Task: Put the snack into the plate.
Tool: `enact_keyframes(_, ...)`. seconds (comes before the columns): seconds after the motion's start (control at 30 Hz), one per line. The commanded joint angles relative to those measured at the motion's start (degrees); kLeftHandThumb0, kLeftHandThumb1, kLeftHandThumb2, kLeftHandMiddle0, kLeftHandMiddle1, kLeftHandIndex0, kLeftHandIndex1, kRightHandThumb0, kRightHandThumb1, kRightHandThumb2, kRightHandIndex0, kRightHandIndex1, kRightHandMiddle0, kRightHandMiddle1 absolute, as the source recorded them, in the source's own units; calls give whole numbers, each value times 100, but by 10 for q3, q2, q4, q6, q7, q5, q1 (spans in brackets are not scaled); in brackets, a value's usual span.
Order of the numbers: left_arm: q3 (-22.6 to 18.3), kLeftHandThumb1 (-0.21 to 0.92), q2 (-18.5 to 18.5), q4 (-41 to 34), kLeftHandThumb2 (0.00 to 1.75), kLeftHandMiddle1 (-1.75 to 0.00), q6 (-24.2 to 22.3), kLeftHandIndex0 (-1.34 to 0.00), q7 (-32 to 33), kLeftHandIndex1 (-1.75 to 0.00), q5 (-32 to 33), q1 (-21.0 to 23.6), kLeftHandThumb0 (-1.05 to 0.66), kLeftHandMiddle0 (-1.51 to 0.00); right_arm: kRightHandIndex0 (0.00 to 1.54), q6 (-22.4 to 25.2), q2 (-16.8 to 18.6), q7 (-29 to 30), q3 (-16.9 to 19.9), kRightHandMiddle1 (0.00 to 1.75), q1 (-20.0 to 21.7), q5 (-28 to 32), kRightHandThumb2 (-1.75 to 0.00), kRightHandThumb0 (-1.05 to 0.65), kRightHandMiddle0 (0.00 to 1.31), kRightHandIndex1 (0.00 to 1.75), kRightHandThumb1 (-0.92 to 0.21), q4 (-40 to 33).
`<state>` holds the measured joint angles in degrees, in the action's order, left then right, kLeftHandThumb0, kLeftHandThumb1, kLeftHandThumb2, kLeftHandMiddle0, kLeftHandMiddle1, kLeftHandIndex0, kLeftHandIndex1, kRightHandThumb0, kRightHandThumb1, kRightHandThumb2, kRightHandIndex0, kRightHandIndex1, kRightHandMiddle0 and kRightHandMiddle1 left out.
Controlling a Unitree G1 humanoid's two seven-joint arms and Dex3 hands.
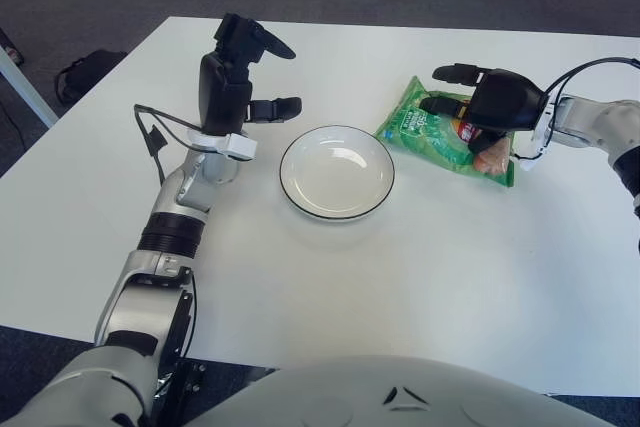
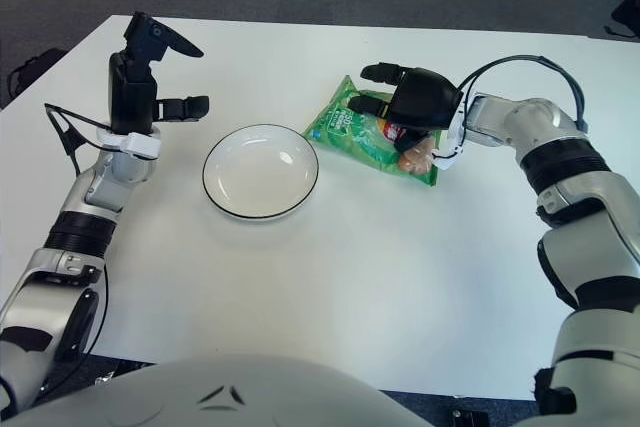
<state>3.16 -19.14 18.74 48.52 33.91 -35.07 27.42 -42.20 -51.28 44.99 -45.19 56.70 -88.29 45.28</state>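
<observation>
Two dark fingers (image 1: 452, 74) of the right hand (image 1: 500, 102) are seen stretched out over the upper edge of the green snack bag (image 1: 430, 127), spread rather than curled, while a lower digit is pressed against the bag's far end; whether the bag is truly gripped cannot be told, though the palm is laid directly on top of it. The snack bag is found lying flat on the white table (image 1: 400, 277), at about three o'clock from the plate (image 1: 337, 171), just beside its rim but apart from it, with its long axis running from ten o'clock towards four o'clock. The plate, white with a dark rim, is seen near the middle of the table and holds nothing. The right forearm is extended in from the three o'clock side, with a black cable looped above the wrist. At nine o'clock from the plate the left hand (image 1: 238, 77) is held upright above the table, its fingers spread only a little and holding nothing, one finger pointed towards the plate. A dark bag (image 1: 85, 72) is seen on the floor beyond the table's ten o'clock corner
</observation>
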Motion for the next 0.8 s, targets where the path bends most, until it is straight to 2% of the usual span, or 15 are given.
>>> enact_keyframes(0.0, -7, 49, -3, -2, 109, -173, -2, -40, 9, -167, -11, -10, -2, -39, 3, 30, 2, 64, -39, 32, 33, -41, -42, -80, 0, 7, -75, 42)
enact_keyframes(0.23, -5, 54, -3, 1, 101, -165, -3, -36, 9, -171, -21, -12, -1, -40, 5, 74, 18, 128, -70, 30, 58, -46, -48, -80, 0, 4, -70, 94)
enact_keyframes(0.53, 2, 60, -9, 15, 90, -151, 4, -34, -3, -174, -19, -10, -1, -42, 2, 145, 34, 187, -47, 18, 57, 3, -54, -71, 0, 1, -71, 142)
enact_keyframes(0.77, 4, 62, -10, 23, 87, -148, 10, -32, -3, -175, -21, -8, -1, -45, 1, 156, 38, 202, -42, 17, 58, 37, -58, -64, 0, 0, -73, 159)
